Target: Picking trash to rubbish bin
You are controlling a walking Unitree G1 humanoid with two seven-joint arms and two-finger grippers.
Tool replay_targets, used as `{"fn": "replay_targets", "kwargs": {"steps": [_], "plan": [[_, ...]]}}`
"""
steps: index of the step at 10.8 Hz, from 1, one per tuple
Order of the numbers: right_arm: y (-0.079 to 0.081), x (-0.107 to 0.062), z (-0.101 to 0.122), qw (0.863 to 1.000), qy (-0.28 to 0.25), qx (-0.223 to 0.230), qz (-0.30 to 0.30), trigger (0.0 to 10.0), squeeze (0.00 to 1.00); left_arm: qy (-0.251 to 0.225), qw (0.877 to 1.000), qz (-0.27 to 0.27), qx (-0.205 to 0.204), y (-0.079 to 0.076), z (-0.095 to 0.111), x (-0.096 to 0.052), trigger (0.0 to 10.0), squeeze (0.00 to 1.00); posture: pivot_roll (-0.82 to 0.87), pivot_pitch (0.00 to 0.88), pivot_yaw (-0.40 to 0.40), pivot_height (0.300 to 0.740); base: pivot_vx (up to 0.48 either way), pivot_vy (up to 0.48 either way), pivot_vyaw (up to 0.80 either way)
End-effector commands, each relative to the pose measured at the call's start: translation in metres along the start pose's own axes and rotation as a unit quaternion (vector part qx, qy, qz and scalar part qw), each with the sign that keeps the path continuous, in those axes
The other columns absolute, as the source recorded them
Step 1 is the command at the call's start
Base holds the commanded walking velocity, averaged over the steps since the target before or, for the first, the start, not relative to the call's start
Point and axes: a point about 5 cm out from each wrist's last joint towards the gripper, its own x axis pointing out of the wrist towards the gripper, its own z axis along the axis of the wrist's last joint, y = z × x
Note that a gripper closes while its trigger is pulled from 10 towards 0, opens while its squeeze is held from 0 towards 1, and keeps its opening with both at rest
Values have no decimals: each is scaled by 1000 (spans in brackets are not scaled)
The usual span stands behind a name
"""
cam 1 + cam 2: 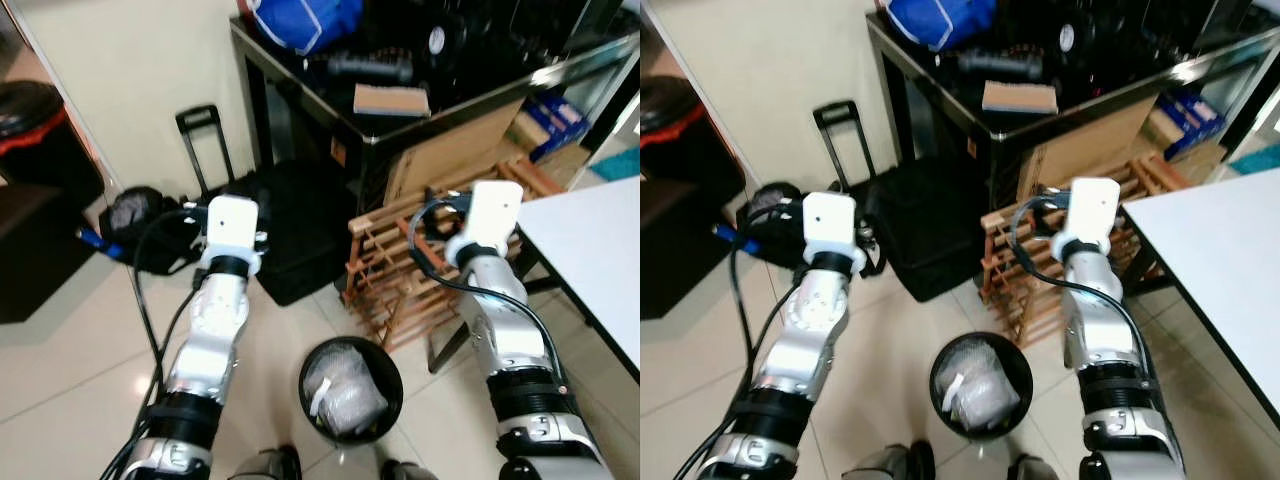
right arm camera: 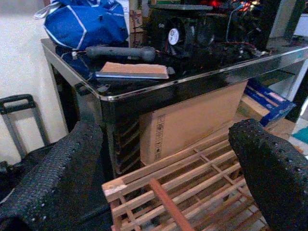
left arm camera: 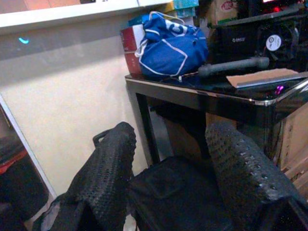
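Observation:
A round black rubbish bin [image 1: 308, 372] stands on the tiled floor between my two arms, just ahead of my feet. Crumpled trash in clear plastic [image 1: 345, 397] lies inside it. Both arms are raised forward above the floor, on either side of the bin. In the left wrist view my left gripper [image 3: 168, 178] is open, with nothing between its fingers [image 3: 108, 168]. My right gripper [image 2: 166, 168] is open too, its fingers [image 2: 62, 163] wide apart and empty, pointing at the wooden rack.
A slatted wooden rack [image 1: 400, 270] leans right behind the bin. A black suitcase [image 1: 290, 230] with a raised handle sits beside it. Behind stands a black glass table [image 2: 183, 84] with a blue bag [image 2: 82, 21]. A white table [image 1: 600, 250] is at the right, a dark bag [image 1: 135, 215] at the left.

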Motion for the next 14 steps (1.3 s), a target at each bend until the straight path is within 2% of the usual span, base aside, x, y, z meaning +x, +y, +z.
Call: {"fn": "replay_targets", "kwargs": {"steps": [1,5,10,14], "plan": [[0,2,3,1000,-9,2,-4,10000,0,12,1000,0,-2,1,-6,-2,10000,0,-41,61,53,740,0,0,0],[-3,2,-8,1000,-4,2,-20,10000,0,51,998,19,-17,9,-25,-6,10000,0,-53,51,57,740,0,0,0],[-5,3,-9,1000,-4,1,-24,10000,0,57,998,21,-33,1,-28,-4,10000,0,-59,69,46,740,0,0,0],[-8,6,-6,999,-9,6,-31,10000,0,51,998,20,-41,-1,-26,5,10000,0,-68,53,46,740,0,0,0]]}}
